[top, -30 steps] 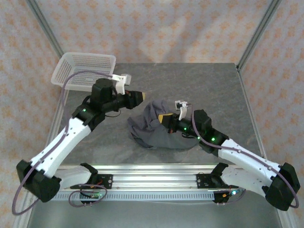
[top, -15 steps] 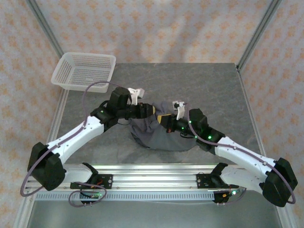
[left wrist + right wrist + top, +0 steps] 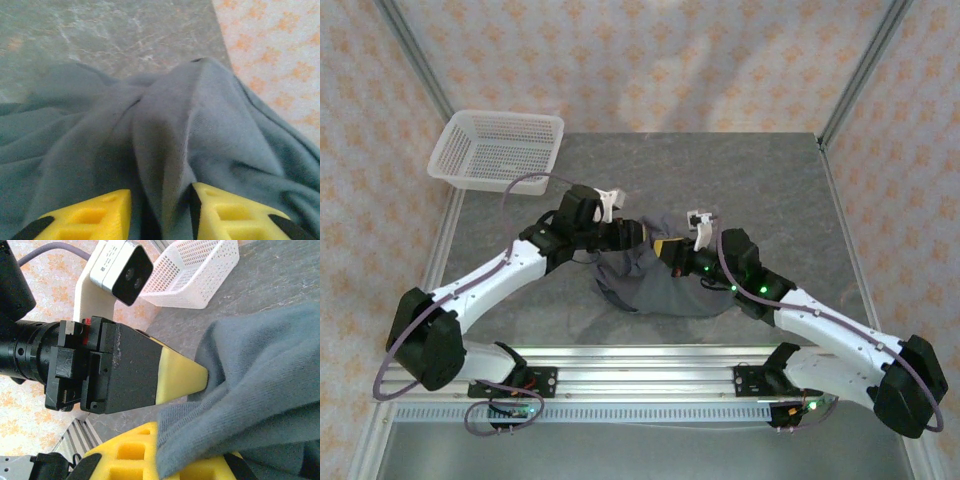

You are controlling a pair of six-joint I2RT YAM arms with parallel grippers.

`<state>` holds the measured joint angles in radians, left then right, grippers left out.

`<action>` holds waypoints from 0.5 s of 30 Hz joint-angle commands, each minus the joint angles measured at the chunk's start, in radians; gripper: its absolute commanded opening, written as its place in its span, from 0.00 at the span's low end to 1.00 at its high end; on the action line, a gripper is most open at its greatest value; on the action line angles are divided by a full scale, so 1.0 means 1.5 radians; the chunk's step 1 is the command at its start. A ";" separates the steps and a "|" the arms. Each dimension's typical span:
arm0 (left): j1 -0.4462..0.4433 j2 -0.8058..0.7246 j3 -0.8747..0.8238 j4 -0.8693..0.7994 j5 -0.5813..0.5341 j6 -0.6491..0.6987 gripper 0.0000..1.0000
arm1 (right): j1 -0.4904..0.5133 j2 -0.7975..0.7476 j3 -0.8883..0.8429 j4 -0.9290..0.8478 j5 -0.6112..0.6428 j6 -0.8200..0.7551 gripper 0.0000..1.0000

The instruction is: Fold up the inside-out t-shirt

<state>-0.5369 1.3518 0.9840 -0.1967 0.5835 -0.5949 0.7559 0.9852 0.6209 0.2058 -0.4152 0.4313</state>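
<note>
The inside-out t-shirt (image 3: 665, 285) lies bunched in a dark grey heap at the middle of the table. My right gripper (image 3: 668, 247) is shut on a raised edge of it at the heap's upper left, and the cloth (image 3: 260, 380) drapes out from between its yellow pads (image 3: 125, 457). My left gripper (image 3: 640, 236) sits just left of that spot, tip to tip with the right one. In the left wrist view its jaws stand apart around an upright ridge of the shirt (image 3: 165, 150), with dark gaps on both sides. One left fingertip (image 3: 185, 375) presses into the cloth.
A white mesh basket (image 3: 498, 150) stands at the table's far left corner, also in the right wrist view (image 3: 192, 275). Bare grey tabletop (image 3: 760, 180) surrounds the shirt. A metal rail (image 3: 640, 375) runs along the near edge.
My left arm has swung from beside the basket over to the shirt, and its jaws have widened around the raised fold. The right gripper has kept its hold, staying in place.
</note>
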 commanded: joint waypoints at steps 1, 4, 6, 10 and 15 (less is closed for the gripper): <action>0.000 -0.012 0.016 -0.029 -0.024 0.019 0.42 | -0.003 -0.005 0.011 0.015 0.003 0.005 0.00; -0.002 0.006 0.003 0.053 0.059 -0.013 0.46 | -0.003 0.004 0.017 0.014 -0.006 0.006 0.00; -0.008 0.012 0.001 0.089 0.076 -0.022 0.46 | -0.003 0.007 0.019 0.014 -0.010 0.007 0.00; -0.010 0.018 0.014 0.083 0.063 -0.013 0.44 | -0.003 0.006 0.016 0.011 -0.006 0.011 0.00; -0.010 0.040 0.032 0.020 0.029 -0.002 0.40 | -0.003 0.000 0.017 0.011 0.003 0.012 0.00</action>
<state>-0.5484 1.3972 0.9981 -0.1234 0.6502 -0.6094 0.7559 0.9985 0.6209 0.2020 -0.4187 0.4389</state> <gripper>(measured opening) 0.399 0.041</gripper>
